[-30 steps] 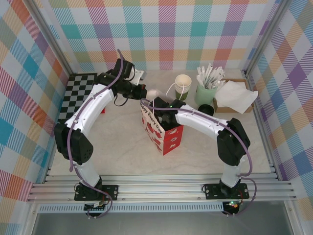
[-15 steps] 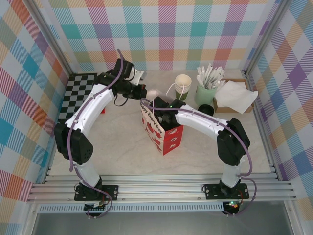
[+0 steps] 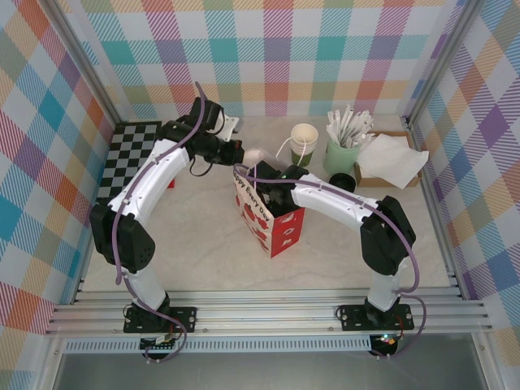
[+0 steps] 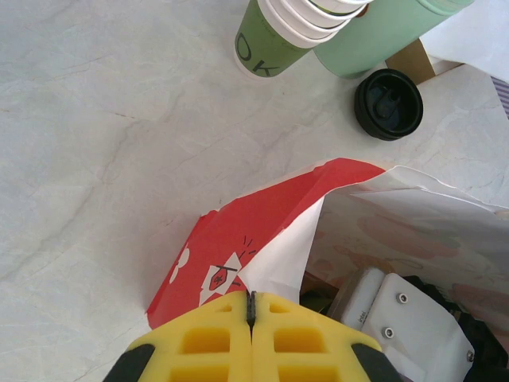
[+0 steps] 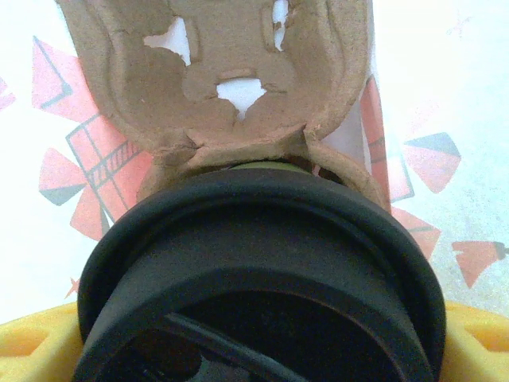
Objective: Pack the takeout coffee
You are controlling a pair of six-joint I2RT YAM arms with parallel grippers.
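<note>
While the red paper bag (image 3: pixel 275 223) stands open in the middle of the pale table (image 3: pixel 187 244), the right arm (image 3: pixel 341 207) reaches into its mouth. Inside the bag sits a brown cardboard cup tray (image 5: pixel 215 79). At the tray's edge the right claw (image 5: pixel 254 350) grips a coffee cup (image 5: pixel 262 255), its jaws spread wide around the black lid. A stack of paper cups stands on the table just beside the pale green holder (image 4: pixel 382 28). The left claw (image 4: pixel 251 306) is closed tight, pinching the bag's top edge.
</note>
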